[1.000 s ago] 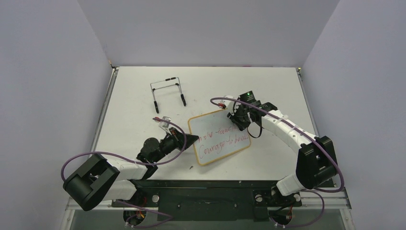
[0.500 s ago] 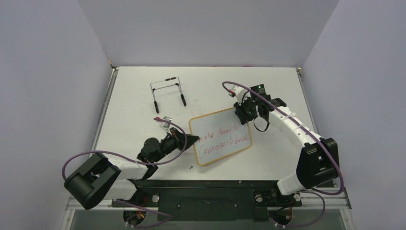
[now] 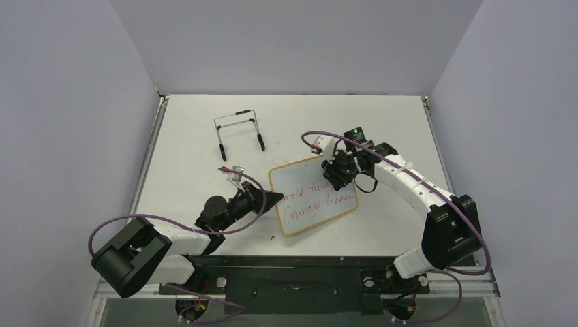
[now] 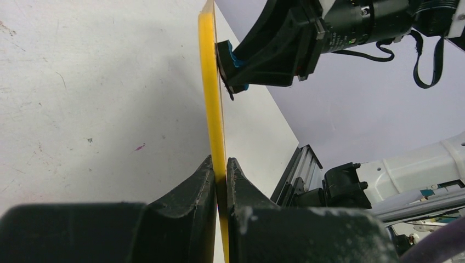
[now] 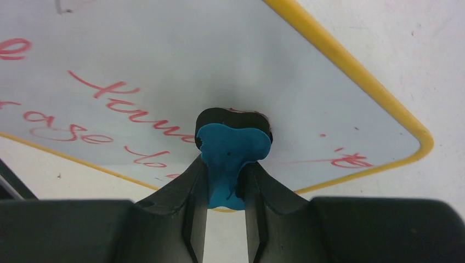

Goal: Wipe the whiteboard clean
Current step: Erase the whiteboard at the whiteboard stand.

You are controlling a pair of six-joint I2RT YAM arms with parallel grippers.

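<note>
Two risks showed from above, Jo. The whiteboard (image 3: 313,194) lay near the middle of the table (image 3: 191,136) with red writing across it. The left gripper (image 3: 276,199) was clamped on its left edge and the right gripper (image 3: 339,178) sat over its far right part. A hard sideways push could pivot the board in that single pinch.

Agreed, Sam. What did the left wrist view give?

It showed the board edge-on, with its yellow frame nipped between the closed fingers (image 4: 192,192) right at their tips. I judged that a shallow hold. The board looked lifted off the table there, though I couldn't tell how far. A firm press from the other side could lever it out.

And the right wrist?

The fingers were shut on the blue eraser (image 5: 233,150), with its head against the board beside the red words. It was held by its narrow stem — it might twist or slide back between the pads, and then black plastic would scrape the surface instead. A stroke running past the right-hand frame could also snag the rim.
</note>
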